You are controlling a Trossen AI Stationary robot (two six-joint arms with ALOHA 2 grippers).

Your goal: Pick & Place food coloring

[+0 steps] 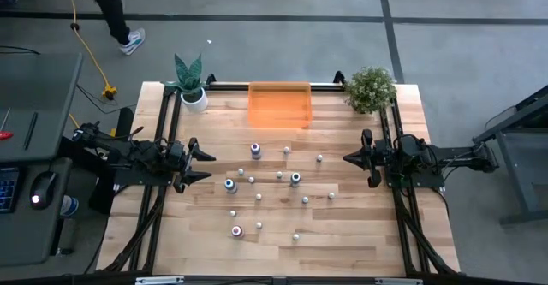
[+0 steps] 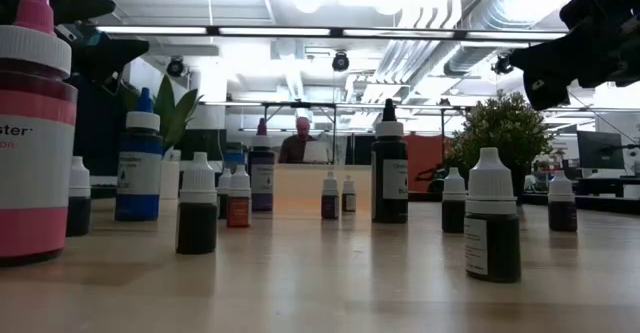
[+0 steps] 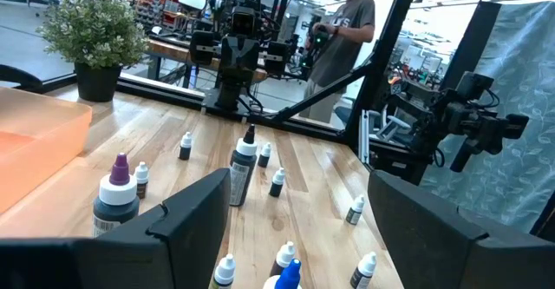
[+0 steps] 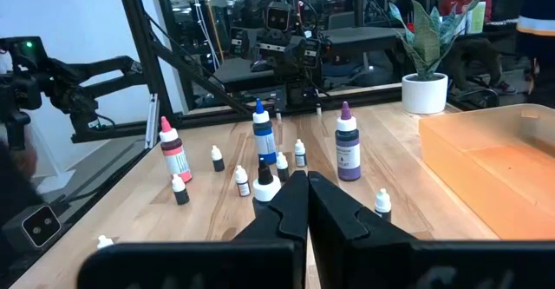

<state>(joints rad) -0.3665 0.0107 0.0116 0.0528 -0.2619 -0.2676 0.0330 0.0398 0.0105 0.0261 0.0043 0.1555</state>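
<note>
The food coloring is a scatter of several small bottles standing upright on the middle of the wooden table (image 1: 360, 234). Most are tiny white-capped droppers (image 1: 279, 175). Larger ones are a purple-capped bottle (image 1: 255, 151), a blue one (image 1: 230, 185), a dark one (image 1: 294, 180) and a pink one (image 1: 237, 231). My left gripper (image 1: 204, 165) hovers level at the table's left side, open, its fingers (image 3: 191, 228) wide apart with nothing between them. My right gripper (image 1: 349, 158) hovers level at the right side, shut (image 4: 305, 180) and empty.
A clear orange tray (image 1: 279, 103) lies at the far edge in the middle. A spiky plant in a white pot (image 1: 192, 86) stands at the far left corner, a bushy plant (image 1: 371, 88) at the far right. A person (image 1: 111, 11) walks on the floor beyond.
</note>
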